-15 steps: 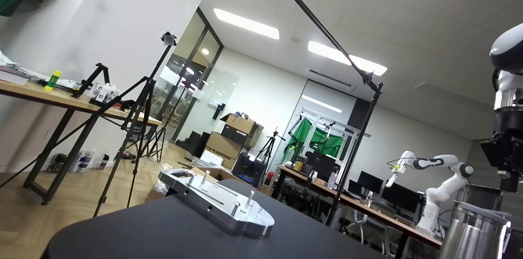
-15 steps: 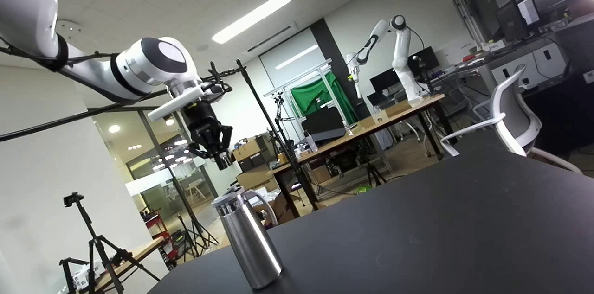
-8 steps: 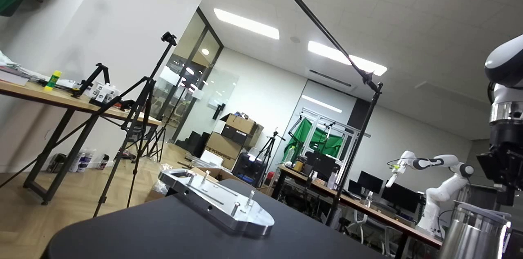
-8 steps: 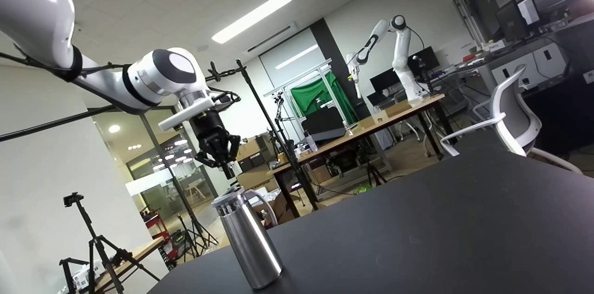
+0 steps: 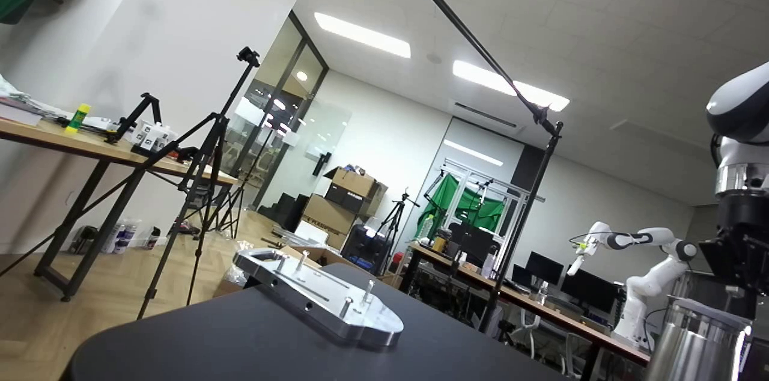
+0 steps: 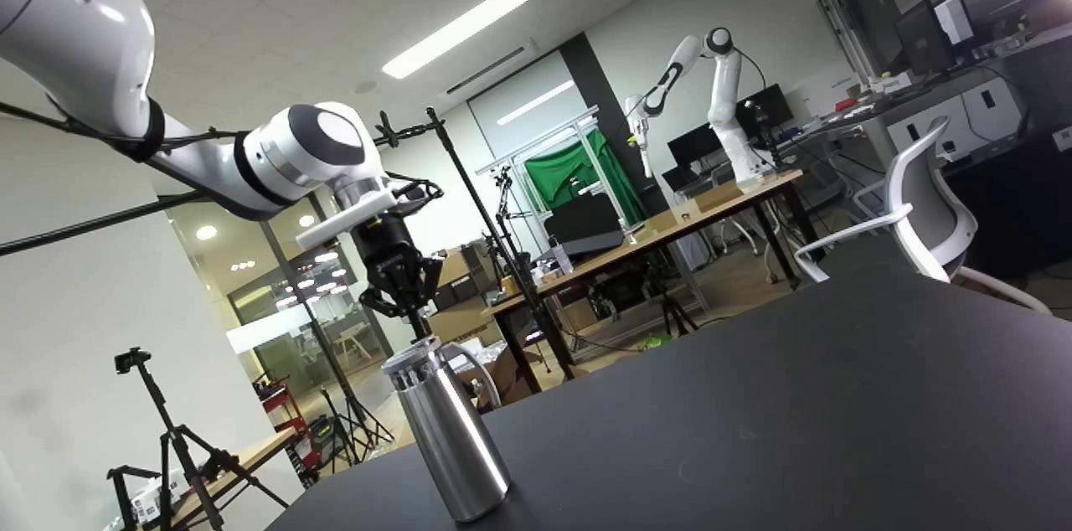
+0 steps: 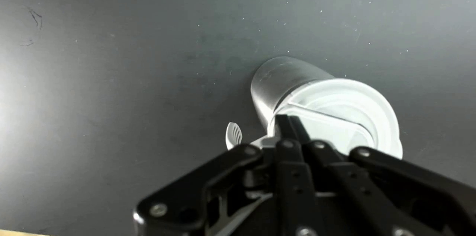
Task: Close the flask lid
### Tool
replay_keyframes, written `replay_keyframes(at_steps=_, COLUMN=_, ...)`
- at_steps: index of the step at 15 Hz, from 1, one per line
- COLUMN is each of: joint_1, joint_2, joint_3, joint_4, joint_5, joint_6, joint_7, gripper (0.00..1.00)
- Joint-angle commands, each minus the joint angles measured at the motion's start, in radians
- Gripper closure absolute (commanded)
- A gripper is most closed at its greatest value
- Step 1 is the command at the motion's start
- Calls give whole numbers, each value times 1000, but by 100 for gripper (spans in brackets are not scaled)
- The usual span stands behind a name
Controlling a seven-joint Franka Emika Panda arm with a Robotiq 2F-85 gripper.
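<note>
The flask is a silvery brushed-metal cylinder standing upright on the table, in both exterior views [image 6: 456, 439] [image 5: 694, 348] and the wrist view [image 7: 279, 76]. Its pale round lid [image 6: 410, 355] is on top; in the wrist view the lid [image 7: 338, 128] shows a raised flap on its near half. A curved pale handle [image 6: 484, 372] stands out at the side, its end also visible in the wrist view [image 7: 233, 135]. My gripper [image 6: 421, 334] is shut and empty, pointing down at the lid beside the handle. In the wrist view its fingertips [image 7: 289, 117] overlap the lid's edge; I cannot tell whether they touch.
The flask stands on a dark table [image 6: 712, 414]. A machined metal plate with upright pegs [image 5: 324, 297] lies on the table in an exterior view. A white office chair [image 6: 913, 213] is by the table's far edge. Another white robot arm [image 6: 724, 104] stands farther back.
My gripper has moved down from well above the flask to the lid's level. It stays shut. The flask and its lid have not visibly moved.
</note>
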Motion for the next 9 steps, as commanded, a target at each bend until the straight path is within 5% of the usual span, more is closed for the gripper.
replay_keyframes(at_steps=1, joint_1=0, joint_2=19, joint_3=-3, joint_4=21, joint_5=-14, joint_6=-5, joint_7=-1, gripper=100)
replay_keyframes(at_steps=9, joint_1=6, joint_2=46, joint_3=-5, joint_4=19, joint_5=-44, joint_6=12, joint_7=5, gripper=100)
